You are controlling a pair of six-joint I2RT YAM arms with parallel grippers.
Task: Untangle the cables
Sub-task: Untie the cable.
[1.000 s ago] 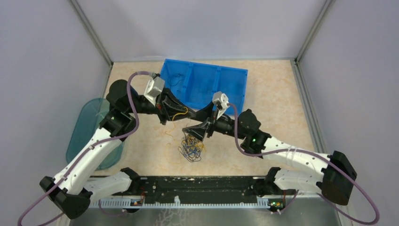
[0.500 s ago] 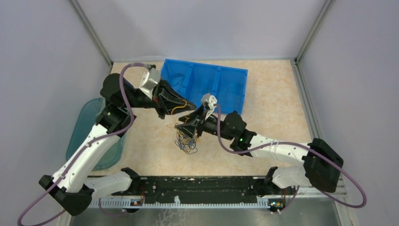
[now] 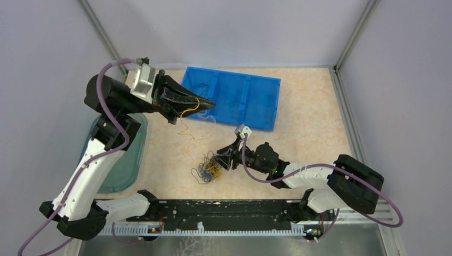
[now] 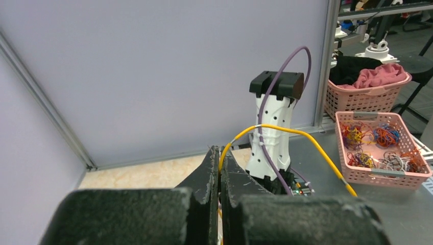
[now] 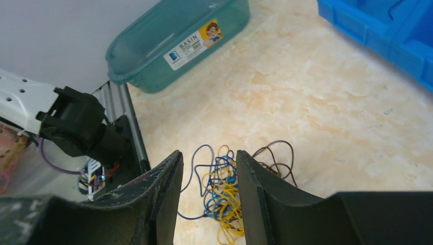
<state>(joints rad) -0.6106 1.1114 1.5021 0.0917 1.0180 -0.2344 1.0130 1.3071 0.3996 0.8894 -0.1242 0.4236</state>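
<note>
A tangle of thin blue, yellow and dark cables lies on the table in front of the arms; it also shows in the right wrist view. My left gripper is raised over the near edge of the blue bin and is shut on one yellow cable, which loops out past the fingertips in the left wrist view and trails down. My right gripper is partly open just right of the tangle, its fingers low over the pile, holding nothing.
A teal basin sits at the left edge, also in the right wrist view. One dark wire lies in the bin's left compartment. The black rail runs along the near edge.
My left gripper has lifted up, pulling the yellow cable free of the tangle. My right gripper has closed partway and dropped nearer the table.
</note>
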